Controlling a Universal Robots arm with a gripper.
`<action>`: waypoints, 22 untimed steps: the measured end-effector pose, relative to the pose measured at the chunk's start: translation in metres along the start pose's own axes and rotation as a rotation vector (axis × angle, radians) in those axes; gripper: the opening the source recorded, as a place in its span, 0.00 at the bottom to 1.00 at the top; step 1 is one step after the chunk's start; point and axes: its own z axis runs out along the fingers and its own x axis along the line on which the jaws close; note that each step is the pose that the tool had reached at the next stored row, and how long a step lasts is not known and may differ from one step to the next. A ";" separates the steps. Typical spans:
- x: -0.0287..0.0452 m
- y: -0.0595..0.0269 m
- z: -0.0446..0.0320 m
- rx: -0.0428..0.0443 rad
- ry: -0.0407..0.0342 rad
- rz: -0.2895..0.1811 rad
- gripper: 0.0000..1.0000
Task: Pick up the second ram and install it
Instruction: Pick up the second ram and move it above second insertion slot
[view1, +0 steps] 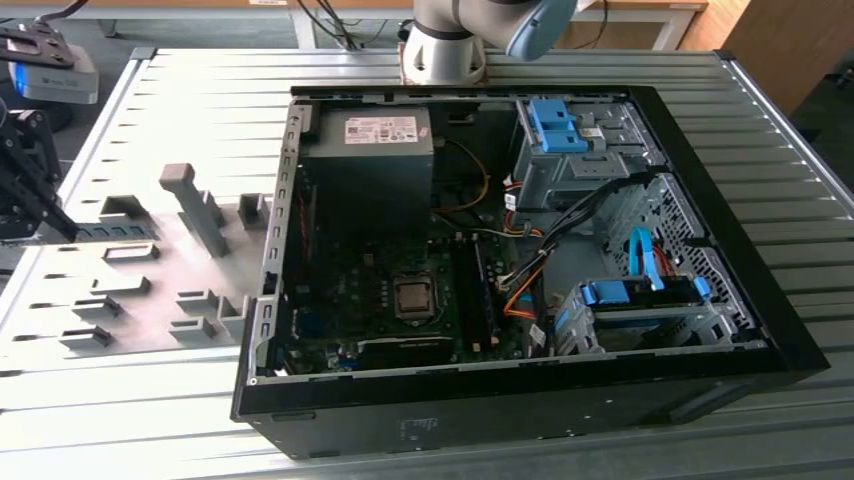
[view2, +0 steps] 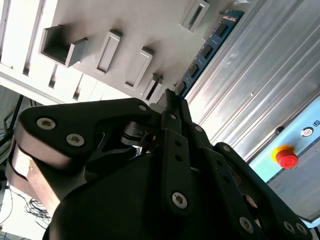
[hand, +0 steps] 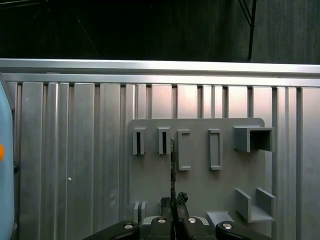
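Note:
In the second wrist view my gripper (view2: 170, 102) is shut on one end of the second ram (view2: 207, 50), a thin blue-green board with dark chips that sticks out past the fingertips. The first wrist view shows the ram (hand: 173, 167) edge-on as a thin dark line, rising from the gripper (hand: 173, 201) in front of the grey fixture plate (hand: 200, 190). In the exterior view the gripper (view1: 54, 225) hangs at the far left over the table, well away from the open computer case (view1: 747, 290). The motherboard's long memory slots (view1: 477, 290) lie beside the processor socket (view1: 414, 297).
The grey fixture plate (view1: 147, 290) with upright holders and slots sits at the exterior view's left of the case. The ribbed metal table (view1: 200, 90) carries everything. Inside the case are a power supply (view1: 367, 165), blue drive-bay latches (view1: 561, 125) and loose cables (view1: 534, 270). The arm's base (view1: 447, 50) stands behind the case.

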 end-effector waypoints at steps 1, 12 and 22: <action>-0.0001 0.0000 -0.0006 0.0000 0.0000 0.000 0.14; -0.0002 0.0000 -0.0067 0.0000 0.0000 0.000 0.14; -0.0004 0.0000 -0.0120 0.0000 0.0000 0.000 0.14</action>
